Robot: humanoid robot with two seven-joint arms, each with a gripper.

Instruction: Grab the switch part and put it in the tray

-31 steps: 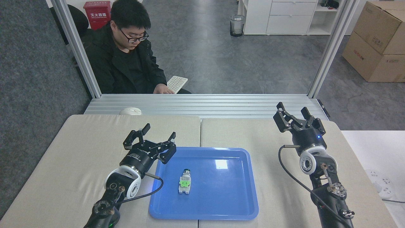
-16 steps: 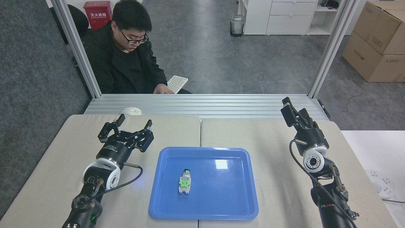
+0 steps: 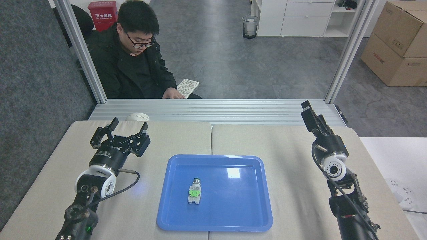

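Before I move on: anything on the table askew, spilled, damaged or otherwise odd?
Nothing stands out. The small green-and-white switch part lies flat inside the glossy blue plastic tray, left of its middle, with no visible damage. The tray sits square on the beige table pad. Both grippers are clear of it.

Green-centred switch part (image 3: 194, 193) lying flat, left-centre inside glossy blue tray (image 3: 233, 213)
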